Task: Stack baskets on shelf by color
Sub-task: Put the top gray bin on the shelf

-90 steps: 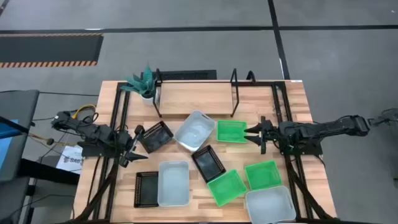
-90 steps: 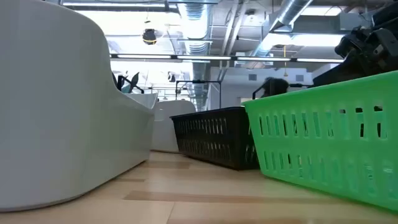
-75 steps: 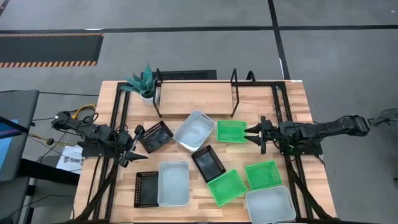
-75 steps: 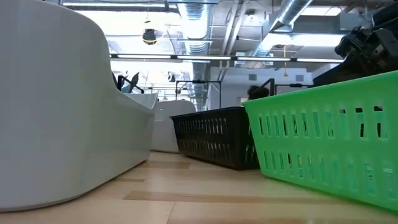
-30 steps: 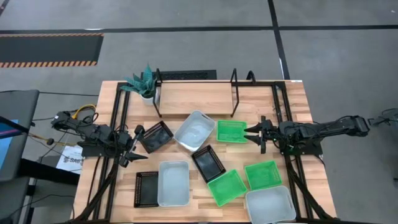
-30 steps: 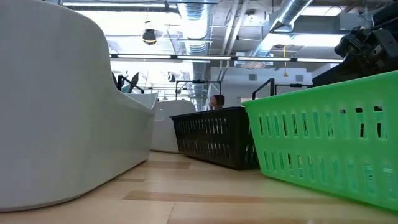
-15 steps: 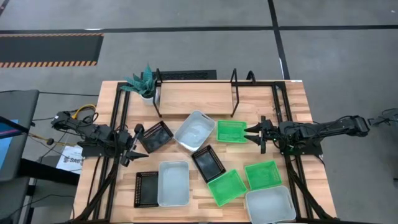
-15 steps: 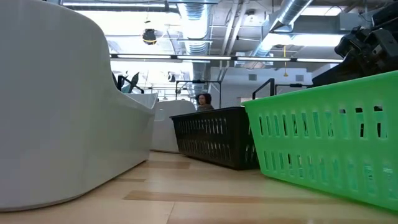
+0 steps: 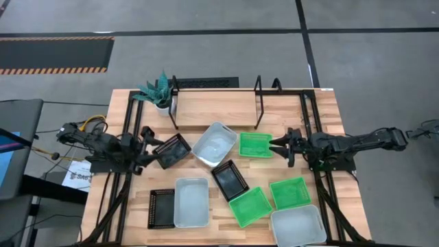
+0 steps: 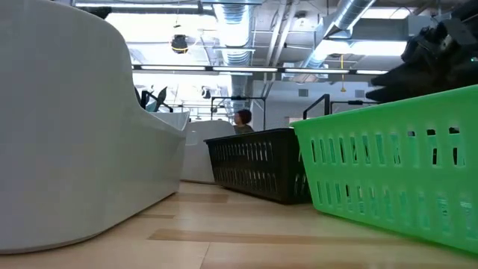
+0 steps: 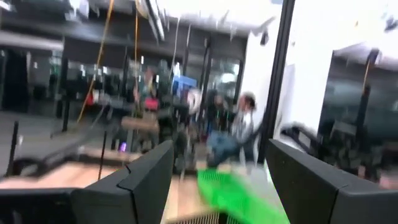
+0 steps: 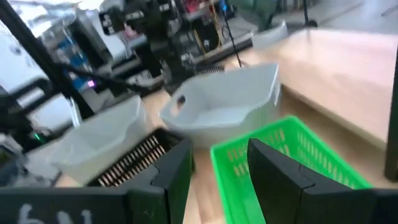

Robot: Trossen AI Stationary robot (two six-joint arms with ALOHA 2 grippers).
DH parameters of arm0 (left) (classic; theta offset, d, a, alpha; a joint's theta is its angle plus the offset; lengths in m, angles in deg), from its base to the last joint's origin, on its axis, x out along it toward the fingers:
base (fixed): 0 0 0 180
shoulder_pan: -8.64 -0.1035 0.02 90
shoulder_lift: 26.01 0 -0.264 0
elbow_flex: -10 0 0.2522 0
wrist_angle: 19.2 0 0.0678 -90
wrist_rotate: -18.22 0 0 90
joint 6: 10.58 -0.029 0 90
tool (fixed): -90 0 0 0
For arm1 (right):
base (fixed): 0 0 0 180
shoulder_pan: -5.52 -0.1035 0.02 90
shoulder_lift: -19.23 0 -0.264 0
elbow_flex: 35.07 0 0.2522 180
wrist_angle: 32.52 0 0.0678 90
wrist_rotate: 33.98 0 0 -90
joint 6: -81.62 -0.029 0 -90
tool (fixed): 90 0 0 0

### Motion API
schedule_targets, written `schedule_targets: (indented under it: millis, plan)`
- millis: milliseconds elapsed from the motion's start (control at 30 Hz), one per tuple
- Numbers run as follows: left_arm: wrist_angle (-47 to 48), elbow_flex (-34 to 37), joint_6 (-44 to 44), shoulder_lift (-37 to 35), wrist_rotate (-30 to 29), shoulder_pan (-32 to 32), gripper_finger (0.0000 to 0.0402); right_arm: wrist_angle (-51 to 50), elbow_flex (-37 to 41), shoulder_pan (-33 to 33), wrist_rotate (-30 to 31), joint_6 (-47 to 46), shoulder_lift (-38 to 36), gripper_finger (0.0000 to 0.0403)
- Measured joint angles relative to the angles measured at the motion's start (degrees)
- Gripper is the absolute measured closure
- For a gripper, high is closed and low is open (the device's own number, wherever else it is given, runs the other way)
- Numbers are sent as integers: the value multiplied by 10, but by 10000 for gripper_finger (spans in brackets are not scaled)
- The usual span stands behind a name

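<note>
While all nine baskets lie loose on the table (image 9: 322, 103), the shelf (image 9: 216, 103) at the far edge is bare, so no stacking looks done yet. High view: left gripper (image 9: 147, 134) sits at the left side just beside a black basket (image 9: 171, 149), rising and pointing out over the table; right gripper (image 9: 278, 143) sits at the right, just beside a green basket (image 9: 255, 144), fingers spread, nothing between them. A grey-white basket (image 9: 215, 144) lies between those two. Nearer: black basket (image 9: 230, 180), grey-white basket (image 9: 191, 202) against another black one (image 9: 160, 208), two green (image 9: 250, 206) (image 9: 289, 193), one grey-white (image 9: 298, 225) at the near right corner. Teal plant (image 9: 156, 90) stands by the shelf's left end.

Low view: green basket wall (image 10: 388, 168) close on the right, black basket (image 10: 258, 164) behind it, grey-white wall (image 10: 75, 127) on the left; a person (image 10: 243, 119) shows far off in the room.

Left wrist view: blurred, fingers (image 11: 146, 180) wide apart with nothing held, a green basket (image 11: 239, 193) ahead between them.

Right wrist view: fingers (image 12: 174, 171) apart over the green basket's (image 12: 298, 155) rim, not gripping; grey-white basket (image 12: 230, 106) just beyond.
</note>
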Motion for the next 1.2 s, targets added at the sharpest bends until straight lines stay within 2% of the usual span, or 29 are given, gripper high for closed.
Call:
schedule_targets:
  millis: [167,233,333,467,600,800,1033,1200]
  plan:
    - [-67,-1,-1,0,0,0,157,4,0,18,15,-30,0,223]
    - [-58,-7,-7,0,-10,0,157,11,0,27,19,-53,0,224]
    - [-47,-29,-4,0,-50,0,157,39,-14,43,29,-53,0,224]
    - [1,-68,-2,1,-119,0,157,53,-88,62,37,25,6,223]
    - [29,-124,-4,17,-183,-1,157,-11,-198,82,75,86,74,221]
    - [105,-241,60,55,-229,-1,157,-170,-424,125,78,79,235,209]
    - [131,-422,129,140,-211,-1,157,-406,-731,166,65,77,476,179]
    - [206,-547,143,225,-194,0,157,-559,-913,184,-3,91,639,158]
